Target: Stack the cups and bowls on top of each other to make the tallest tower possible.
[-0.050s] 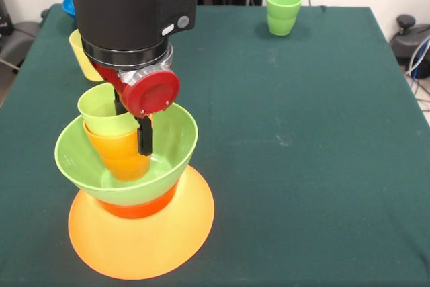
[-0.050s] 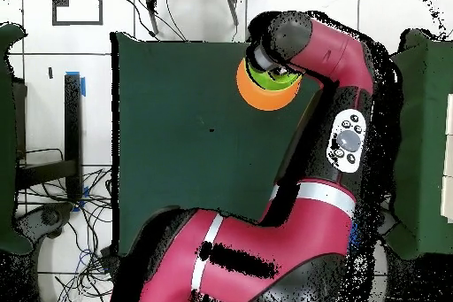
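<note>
- The tower point(image 1: 131, 186) is seen at the lower left of the front view: wide orange bowl point(image 1: 141, 247), green bowl point(image 1: 80, 159), orange cup point(image 1: 121, 156), lime cup point(image 1: 101, 109).
- The gripper point(image 1: 134, 122) hangs at the lime cup's rim; it is open, not closed on the wall.
- The cups are judged light, smooth and slippery; the rim is the best hold.
- A yellow cup point(image 1: 80, 55) and blue bowl point(image 1: 68, 6) lie behind the arm, a green cup point(image 1: 283, 10) at the upper right.

Arm point(image 1: 131, 25) hides the blue bowl point(image 1: 68, 5) — yellow cup point(image 1: 82, 58) too — mostly.
</note>
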{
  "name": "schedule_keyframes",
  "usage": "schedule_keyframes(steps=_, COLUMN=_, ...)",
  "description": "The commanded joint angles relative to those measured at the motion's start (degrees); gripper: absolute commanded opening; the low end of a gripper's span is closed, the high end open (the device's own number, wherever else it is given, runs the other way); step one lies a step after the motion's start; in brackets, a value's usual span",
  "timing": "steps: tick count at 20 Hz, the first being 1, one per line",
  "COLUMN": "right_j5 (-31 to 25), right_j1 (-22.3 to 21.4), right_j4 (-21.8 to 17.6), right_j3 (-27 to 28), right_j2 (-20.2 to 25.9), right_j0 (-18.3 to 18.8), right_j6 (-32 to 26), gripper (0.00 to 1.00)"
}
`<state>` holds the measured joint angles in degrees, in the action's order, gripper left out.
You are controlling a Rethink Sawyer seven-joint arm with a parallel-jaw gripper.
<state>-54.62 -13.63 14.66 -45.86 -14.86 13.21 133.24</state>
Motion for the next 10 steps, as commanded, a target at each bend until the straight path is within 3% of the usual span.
schedule_keyframes(steps=1, right_j5=-0.96, right_j1=1.01, right_j4=0.15, right_j3=-2.65, right_j2=4.94, right_j0=-1.19, right_j6=4.87, gripper=1.0)
schedule_keyframes(steps=10, right_j5=-4.62, right_j1=-0.85, right_j4=0.81, right_j3=-2.03, right_j2=4.28, right_j0=-1.32, right_j6=4.79, gripper=1.0)
